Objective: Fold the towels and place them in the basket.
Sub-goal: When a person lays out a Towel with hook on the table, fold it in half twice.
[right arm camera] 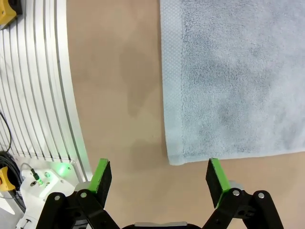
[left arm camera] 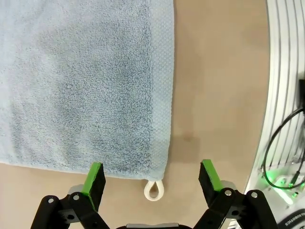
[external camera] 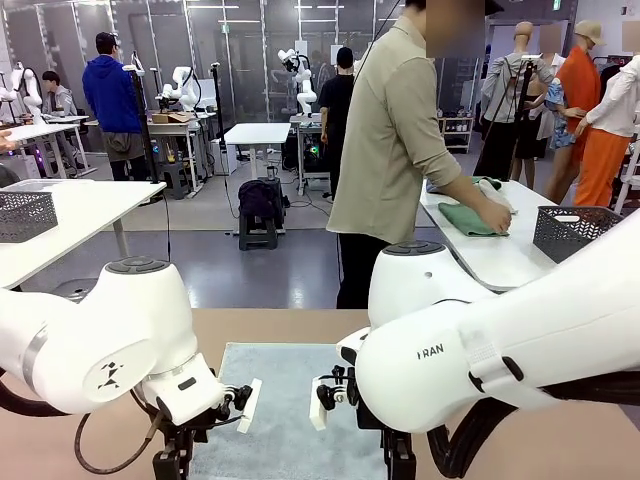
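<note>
One towel flat, corner loop pointing at left end effector, jaws apart, right end effector apart

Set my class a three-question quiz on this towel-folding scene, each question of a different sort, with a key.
1. True or false: the left gripper is shut on the towel.
2. Which gripper's wrist view shows the towel's loop between its fingers? A) left B) right C) neither
3. Fill in: the towel lies ___ on the brown table, not yet folded.
Key: 1 false, its jaws stand open over the corner; 2 A; 3 flat.
</note>
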You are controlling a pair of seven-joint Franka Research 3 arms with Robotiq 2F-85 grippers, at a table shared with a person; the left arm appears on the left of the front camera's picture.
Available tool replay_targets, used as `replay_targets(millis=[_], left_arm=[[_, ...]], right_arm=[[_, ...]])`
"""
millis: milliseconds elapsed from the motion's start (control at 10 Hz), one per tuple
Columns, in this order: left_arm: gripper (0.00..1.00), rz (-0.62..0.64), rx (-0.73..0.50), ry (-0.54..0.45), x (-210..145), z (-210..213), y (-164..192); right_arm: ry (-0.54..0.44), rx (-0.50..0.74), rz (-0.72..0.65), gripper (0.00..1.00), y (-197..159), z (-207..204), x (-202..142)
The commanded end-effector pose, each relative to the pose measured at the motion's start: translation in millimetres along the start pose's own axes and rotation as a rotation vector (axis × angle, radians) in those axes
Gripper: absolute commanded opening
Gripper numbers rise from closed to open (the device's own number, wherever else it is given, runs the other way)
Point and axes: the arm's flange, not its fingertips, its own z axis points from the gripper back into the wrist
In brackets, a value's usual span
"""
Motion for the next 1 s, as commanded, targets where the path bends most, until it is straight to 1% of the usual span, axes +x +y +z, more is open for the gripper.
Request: replay_targets(millis=[0,500,900], left_arm=[[1.0,-0.035,0.027,-0.017,-13.2,-16.4,-19.2],[1.0,-0.045,0.008,-0.009,-14.7,-22.2,-22.0],[1.0,-0.047,0.007,-0.007,-14.7,-23.4,-20.9]], right_arm=[[-0.004,-0.035,0.026,1.0,3.2,-14.6,-8.8],[0.014,-0.038,0.027,1.0,1.3,-20.4,-8.6],[0.01,-0.01,0.023,1.0,-4.5,-27.6,-14.4]])
